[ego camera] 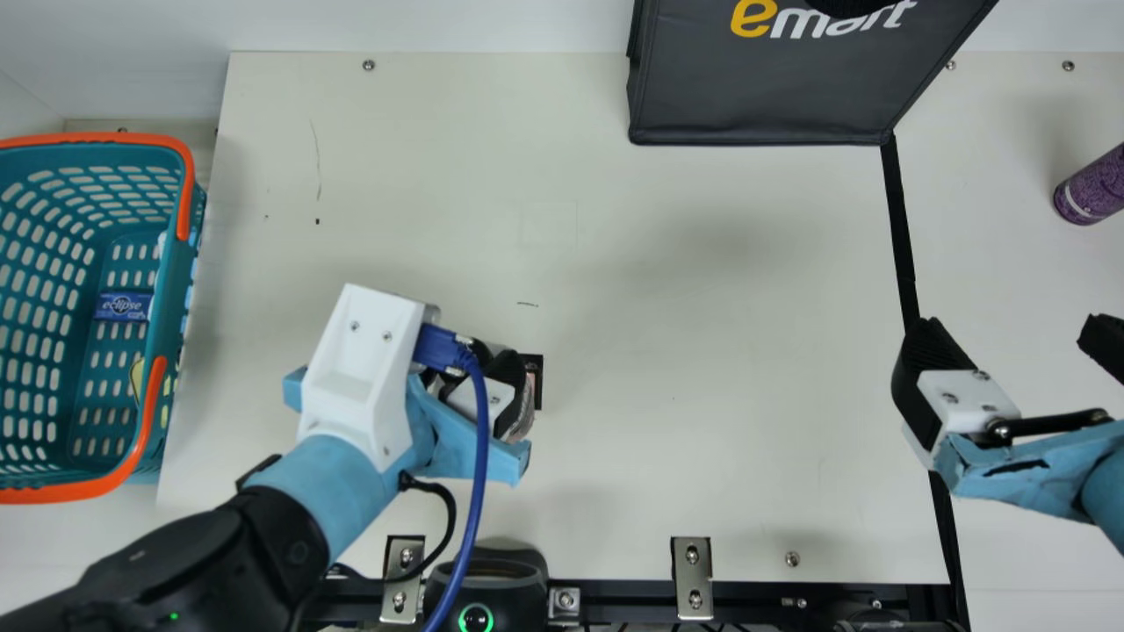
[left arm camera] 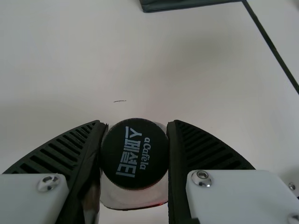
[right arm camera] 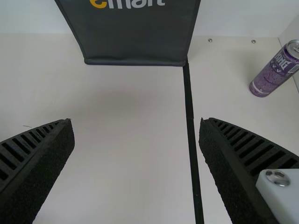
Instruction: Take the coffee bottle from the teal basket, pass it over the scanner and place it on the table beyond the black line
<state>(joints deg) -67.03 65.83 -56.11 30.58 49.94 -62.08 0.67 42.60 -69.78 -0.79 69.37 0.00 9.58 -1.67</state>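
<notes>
My left gripper (ego camera: 518, 395) is clamped on the bottle (left arm camera: 133, 198), pale lettering on its cap (left arm camera: 135, 163); right gripper (ego camera: 1010, 326) spread apart, printed bag (ego camera: 755, 96) nearby.

Dark grey bag (ego camera: 755, 110) noted before pale wall (ego camera: 439, 25); purple can (ego camera: 1091, 189) upright, right of bag, apart from it; blue packet (ego camera: 123, 306) well left, yellow item (ego camera: 137, 379) near packet, partly hidden
</notes>
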